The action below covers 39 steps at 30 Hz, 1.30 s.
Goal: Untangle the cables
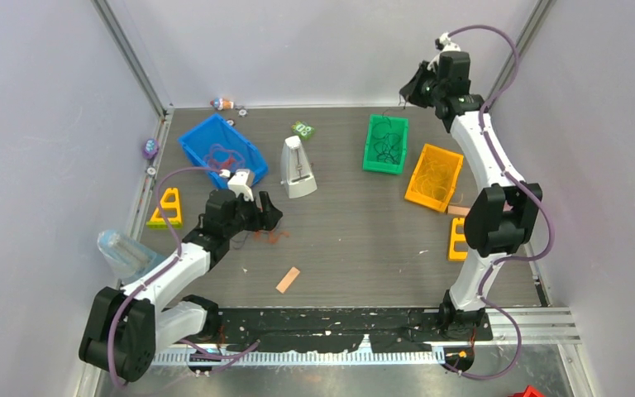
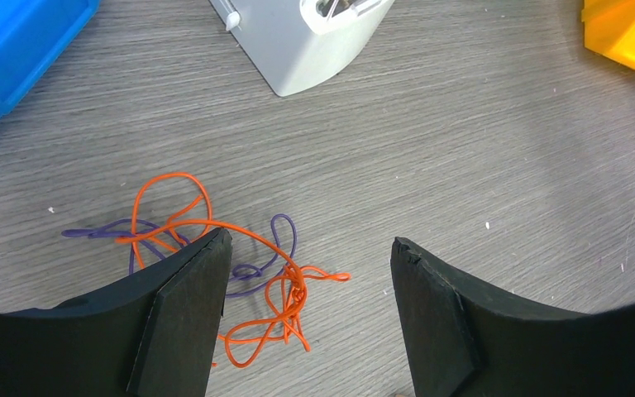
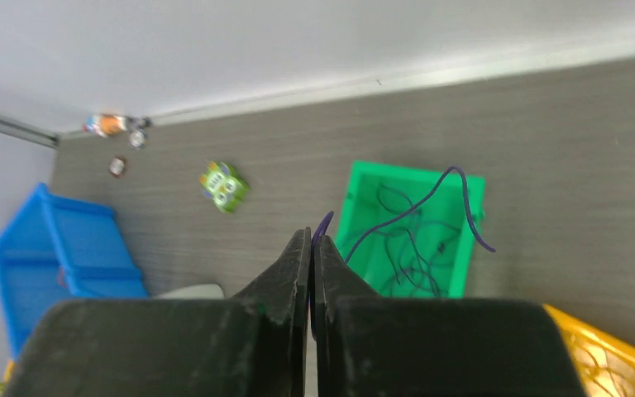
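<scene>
The right gripper (image 3: 312, 238) pinches one purple cable (image 3: 417, 203) over the green bin (image 3: 405, 169). Below the wide-open left gripper (image 2: 310, 244), an orange cable (image 2: 293, 285) and a second purple cable (image 2: 284, 217) lie knotted. More untangling is left.

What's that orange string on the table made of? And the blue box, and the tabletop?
Orange cable: likely thin plastic-coated wire, smooth; it holds springy loops instead of lying limp. Blue bin: moulded plastic, even colour, soft sheen. Table: matte grey wood-grain, probably laminate.
</scene>
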Tool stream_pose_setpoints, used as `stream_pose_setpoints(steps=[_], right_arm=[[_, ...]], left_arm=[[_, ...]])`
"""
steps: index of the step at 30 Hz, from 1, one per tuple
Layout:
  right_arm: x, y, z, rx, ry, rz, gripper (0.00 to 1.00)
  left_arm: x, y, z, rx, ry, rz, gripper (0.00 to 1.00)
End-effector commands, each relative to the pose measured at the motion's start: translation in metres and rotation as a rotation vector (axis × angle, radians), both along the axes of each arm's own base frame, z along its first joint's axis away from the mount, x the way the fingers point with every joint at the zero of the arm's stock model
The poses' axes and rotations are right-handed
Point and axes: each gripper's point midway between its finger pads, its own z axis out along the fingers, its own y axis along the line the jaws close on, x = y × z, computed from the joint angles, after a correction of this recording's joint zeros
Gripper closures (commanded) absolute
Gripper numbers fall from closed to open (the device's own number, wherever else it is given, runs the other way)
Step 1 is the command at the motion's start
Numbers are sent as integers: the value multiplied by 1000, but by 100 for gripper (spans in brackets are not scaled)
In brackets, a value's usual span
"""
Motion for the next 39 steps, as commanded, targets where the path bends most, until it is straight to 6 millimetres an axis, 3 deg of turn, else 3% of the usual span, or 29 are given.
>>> stream_pose_setpoints(steps=[1,9,11,13,24,29,32,37,39], right_arm=[[-9,-5,0,-107,-35,-41,95],[3,21,-97,-198,185,41,95],[6,30,-131,-213,271,85,95],[6,32,-150,-222,322,95,95],[4,5,-234,-335,528,-6,95],[0,2,-222,-373,512,-14,91],[-2,3,-193,-386,452,-23,76],[-12,3,-152,-410,389,-44,63],[-19,3,-129,-407,350,-48,52]], left_arm=[[9,-6,17,-14,-63,-19,29],[8,-6,16,-13,-61,-19,29],[8,-5,17,-11,-65,-17,29],[8,-5,17,-10,-65,-16,29],[7,-4,18,-9,-67,-15,29],[8,-3,18,-3,-70,-9,28],[8,-2,17,-5,-67,1,28],[8,3,20,-3,-87,31,26],[8,5,20,1,-88,39,25]])
